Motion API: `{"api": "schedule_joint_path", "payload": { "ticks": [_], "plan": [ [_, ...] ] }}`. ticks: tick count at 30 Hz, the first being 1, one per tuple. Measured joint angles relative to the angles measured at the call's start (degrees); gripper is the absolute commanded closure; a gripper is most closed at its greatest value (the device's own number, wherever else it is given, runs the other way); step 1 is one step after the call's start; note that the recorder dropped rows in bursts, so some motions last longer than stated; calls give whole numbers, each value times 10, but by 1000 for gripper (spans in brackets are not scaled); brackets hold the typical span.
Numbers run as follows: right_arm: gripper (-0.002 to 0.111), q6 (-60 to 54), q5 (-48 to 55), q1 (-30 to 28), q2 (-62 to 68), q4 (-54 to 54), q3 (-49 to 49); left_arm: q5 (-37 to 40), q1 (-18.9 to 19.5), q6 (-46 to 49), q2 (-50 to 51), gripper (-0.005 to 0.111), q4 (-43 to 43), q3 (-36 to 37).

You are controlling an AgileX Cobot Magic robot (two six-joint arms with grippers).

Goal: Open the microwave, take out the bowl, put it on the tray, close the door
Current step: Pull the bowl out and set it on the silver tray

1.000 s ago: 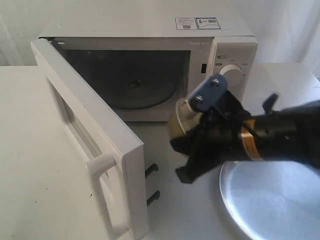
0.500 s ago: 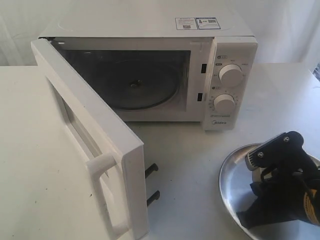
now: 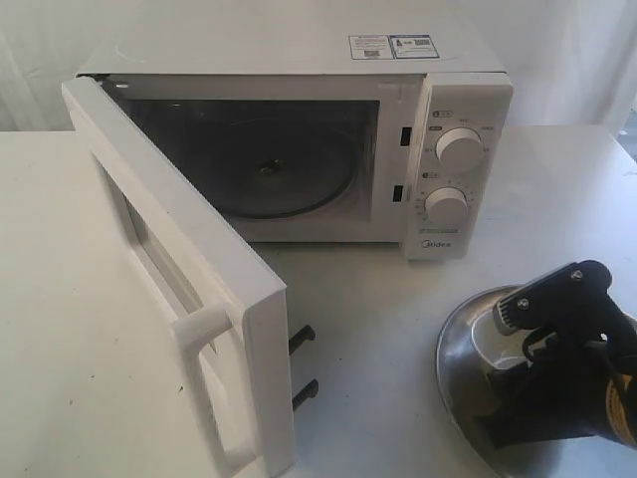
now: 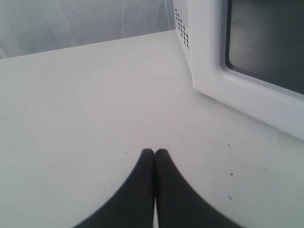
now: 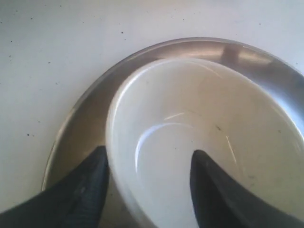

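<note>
Astride the rim of the bowl [image 5: 204, 133], set on the tray [image 5: 80, 123], the right pincer [image 5: 149, 152] is spread, probably to release it; the left pincer [image 4: 155, 153], pressed together, waits near the open door [image 4: 213, 71].

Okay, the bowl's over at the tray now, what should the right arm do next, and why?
Probably open the right gripper fully and lift straight up. The bowl sits inside the rim of the tray, one finger outside its wall and one inside, so placing looks done, though full contact is unclear. The door is open, to close next.
</note>
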Motion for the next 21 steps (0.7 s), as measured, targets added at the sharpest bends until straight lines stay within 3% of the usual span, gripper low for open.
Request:
{"api": "schedule_joint_path", "payload": {
  "ticks": [7, 15, 21],
  "plan": [
    [108, 7, -119, 0, -91, 2, -27, 0, 0, 0, 0, 107, 0, 0],
    [108, -126, -435, 0, -243, 107, -92, 0, 0, 0, 0, 107, 0, 0],
    [108, -185, -548, 0, -190, 159, -173, 0, 0, 0, 0, 107, 0, 0]
  ]
}}
